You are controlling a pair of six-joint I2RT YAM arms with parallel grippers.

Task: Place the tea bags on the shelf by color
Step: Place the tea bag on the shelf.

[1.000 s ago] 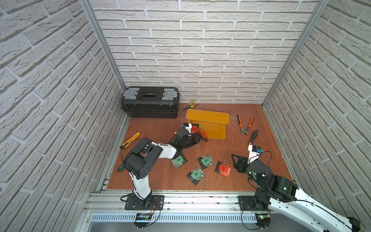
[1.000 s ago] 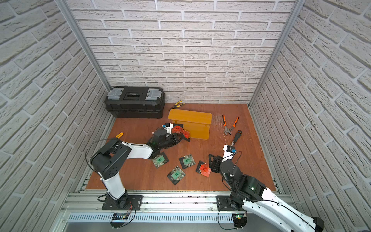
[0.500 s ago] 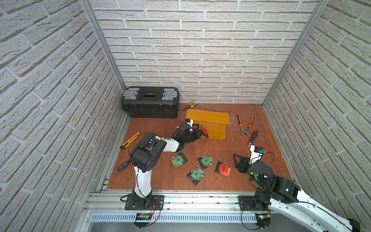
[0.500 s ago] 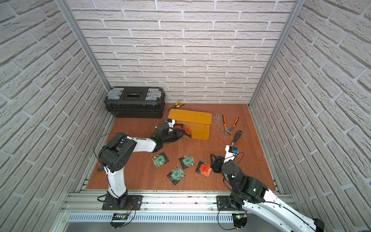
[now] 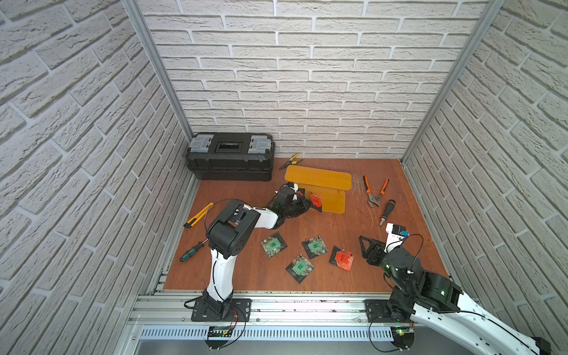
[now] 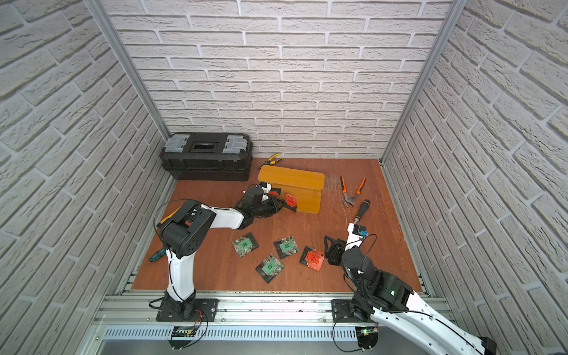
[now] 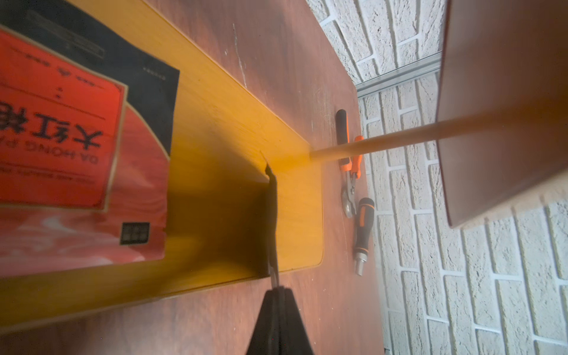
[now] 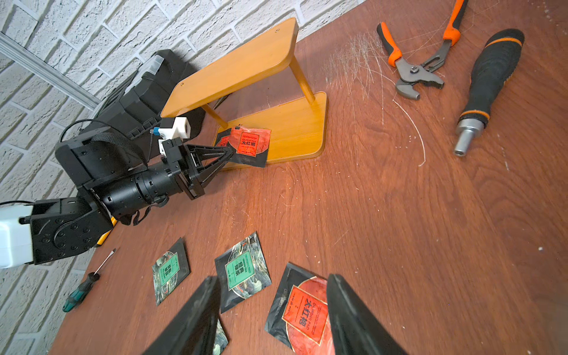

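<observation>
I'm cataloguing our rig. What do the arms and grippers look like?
The left arm and right arm have white link shells and black joint housings, with thin black cables looping alongside. The left gripper and right gripper are black, with triangular open-frame fingers tapering to points. Each wrist carries a white block with a blue connector.

Approach to shelf (image 5: 318, 180): left arm (image 5: 264, 216) is seen stretched farther across the bench (image 5: 338, 221), with the elbow swung up toward the shelf. The left claw (image 8: 229, 152), clamped on a red tea bag (image 5: 315, 199), has carried it a little farther over the lower plate (image 5: 334, 201), and the bag's edge is now over that plate. The rear links of the right arm (image 5: 436, 285) have shifted slightly.
</observation>
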